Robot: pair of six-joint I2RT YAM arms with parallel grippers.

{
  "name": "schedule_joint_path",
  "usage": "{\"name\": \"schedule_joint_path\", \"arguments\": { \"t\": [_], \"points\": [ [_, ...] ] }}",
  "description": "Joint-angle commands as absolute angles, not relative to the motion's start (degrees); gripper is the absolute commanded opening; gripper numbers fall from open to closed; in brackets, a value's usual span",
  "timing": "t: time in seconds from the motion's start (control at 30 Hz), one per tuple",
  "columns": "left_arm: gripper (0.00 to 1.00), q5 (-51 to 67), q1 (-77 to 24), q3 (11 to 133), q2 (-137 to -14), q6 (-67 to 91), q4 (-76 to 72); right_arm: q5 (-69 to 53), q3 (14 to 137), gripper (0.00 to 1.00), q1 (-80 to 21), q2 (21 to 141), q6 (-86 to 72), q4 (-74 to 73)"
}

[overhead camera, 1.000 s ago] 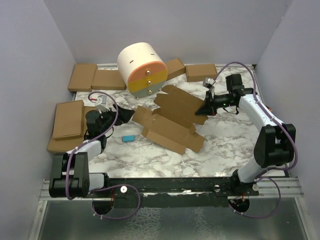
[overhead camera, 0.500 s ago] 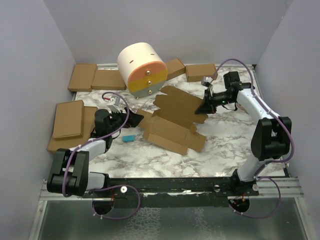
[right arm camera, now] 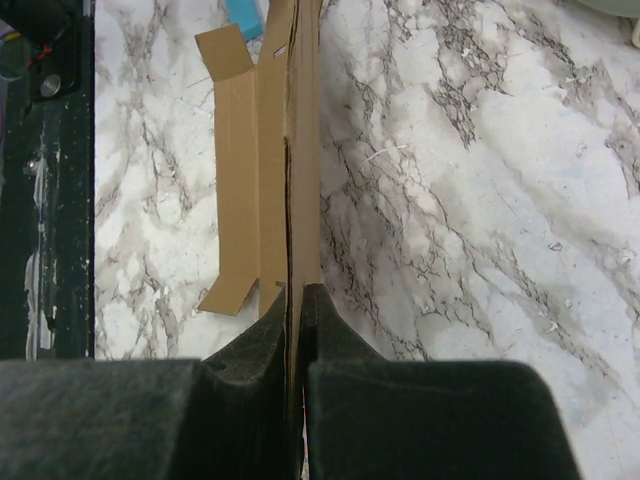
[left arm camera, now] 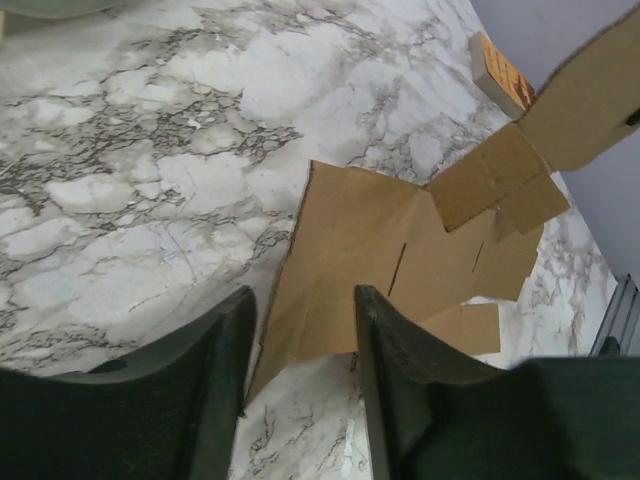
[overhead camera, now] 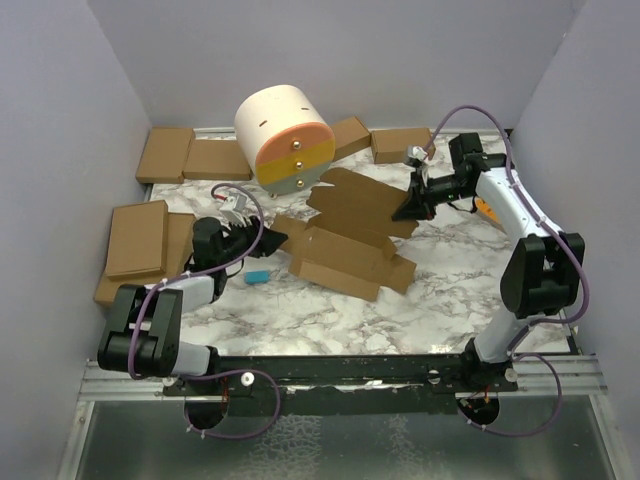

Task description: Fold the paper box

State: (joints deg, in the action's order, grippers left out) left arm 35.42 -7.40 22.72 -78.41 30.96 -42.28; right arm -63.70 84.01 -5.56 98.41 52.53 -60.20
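Pinching paper box point(right arm camera: 268, 150) edge-on in right end effector point(right arm camera: 300, 296), clamped tight. Straddling sheet's corner with left end effector point(left arm camera: 303, 302), jaws spread, rest of sheet ahead on desk point(left arm camera: 120, 150).

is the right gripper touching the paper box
Touching. The right wrist view shows the right gripper with jaws pinched on the edge of the paper box.

Paper box point(overhead camera: 350, 245): a plain brown die-cut cardboard sheet with slots and flaps, unfolded, spread across the middle of the marbled surface point(overhead camera: 450, 285), its far right panel raised off it
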Motion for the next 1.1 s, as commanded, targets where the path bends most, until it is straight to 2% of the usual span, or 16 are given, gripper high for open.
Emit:
{"name": "schedule_joint_path", "arguments": {
  "t": [0.0, 0.1, 0.17, 0.4, 0.57, 0.83, 1.07],
  "points": [
    [0.37, 41.14, -8.46, 23.61, -79.28, 32.39, -48.29, -62.32, 86.70, 0.01, -5.69, 100.14, 56.44, -64.20],
    [0.09, 40.76, -9.35, 24.12, -78.95, 31.63, -45.95, -61.46, 87.33, 0.01, -5.70, 100.31, 56.03, -64.16],
    [0.00, 38.92, -10.46, 23.90, -77.78, 30.82, -44.48, -61.06, 87.66, 0.01, -5.69, 100.29, 55.59, -63.97],
    [0.00, 22.82, -18.84, 20.82, -69.82, 24.23, -38.92, -62.99, 85.94, 0.01, -6.19, 98.94, 60.34, -67.30],
    [0.00, 14.34, -23.34, 15.53, -66.91, 20.67, -46.85, -64.44, 80.33, 0.01, -7.53, 95.76, 63.09, -66.86],
    [0.00, 15.94, -23.99, 12.54, -73.87, 17.63, -59.54, -63.63, 76.24, 0.01, -7.79, 90.97, 66.52, -62.94],
    [0.00, 17.32, -24.37, 7.65, -73.62, 17.09, -65.16, -65.03, 71.22, 0.01, -9.37, 90.33, 70.07, -64.74]
  ]
}}
